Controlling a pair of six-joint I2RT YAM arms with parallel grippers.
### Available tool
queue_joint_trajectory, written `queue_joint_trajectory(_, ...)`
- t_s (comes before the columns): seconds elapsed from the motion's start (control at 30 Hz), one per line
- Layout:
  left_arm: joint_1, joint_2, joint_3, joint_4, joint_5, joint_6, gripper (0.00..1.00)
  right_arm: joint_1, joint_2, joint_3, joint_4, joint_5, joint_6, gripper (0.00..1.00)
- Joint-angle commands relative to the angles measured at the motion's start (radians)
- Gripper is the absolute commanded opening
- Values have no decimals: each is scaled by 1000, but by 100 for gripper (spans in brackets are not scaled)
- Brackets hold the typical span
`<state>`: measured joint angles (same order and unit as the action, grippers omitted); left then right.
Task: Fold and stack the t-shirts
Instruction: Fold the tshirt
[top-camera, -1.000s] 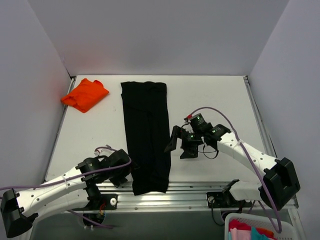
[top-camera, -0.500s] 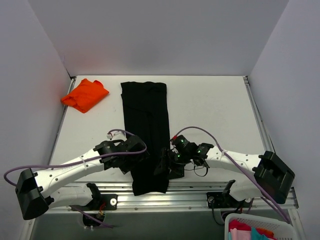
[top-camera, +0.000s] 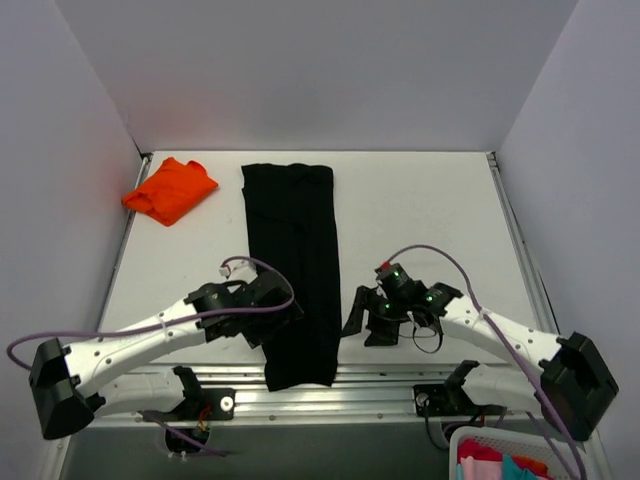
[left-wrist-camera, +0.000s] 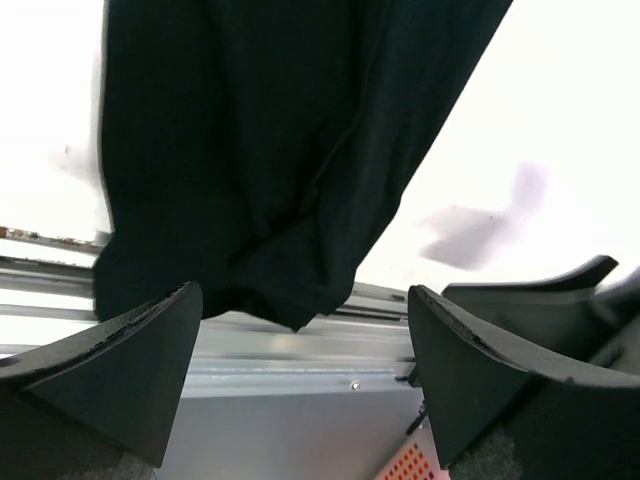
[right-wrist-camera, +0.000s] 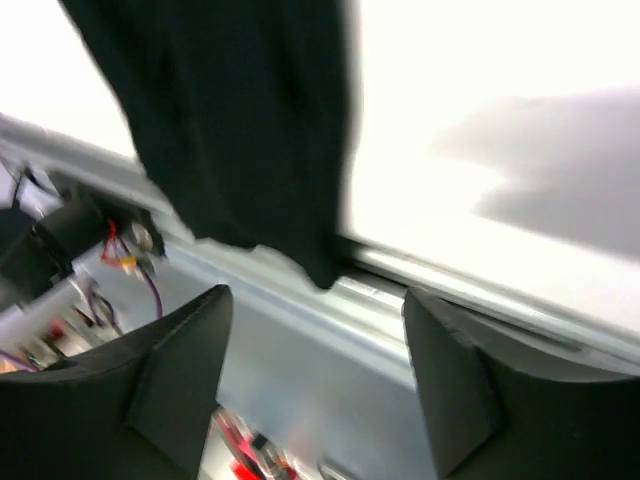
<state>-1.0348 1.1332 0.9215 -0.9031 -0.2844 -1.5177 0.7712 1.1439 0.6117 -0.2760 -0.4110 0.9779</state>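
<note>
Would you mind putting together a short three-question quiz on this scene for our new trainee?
1. True or false: the orange t-shirt lies stacked on the black t-shirt.
2. The black t-shirt's near end: A) lies wholly on the table; B) reaches past the table's near edge, over the metal rail; C) is rolled into a ball.
3. What do the left gripper and the right gripper hold?
Key: 1 false; 2 B; 3 nothing, both are open.
</note>
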Motion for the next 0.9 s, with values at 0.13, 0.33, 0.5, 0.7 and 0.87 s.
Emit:
queue_joint_trajectory(0.13,-10,-176,-136,-20,-6,-90,89,-95,-3,-146,47,-46,-13,59)
queue_joint_trajectory(0.33,-14,-173,-142,-27,-12,-88,89,5,140,-24,77,1,-10,57)
queue_joint_trajectory(0.5,-19,-158,-150,-7,-4,-88,89,89,224,17,145,17,41,56)
queue_joint_trajectory(0.7,-22,-174,-171,1,2,-96,89,122,275,-3,199,17,58,49)
queue_joint_trajectory(0.87,-31,-179,-179,-3,11,-104,88,129,309,-26,241,8,65,38)
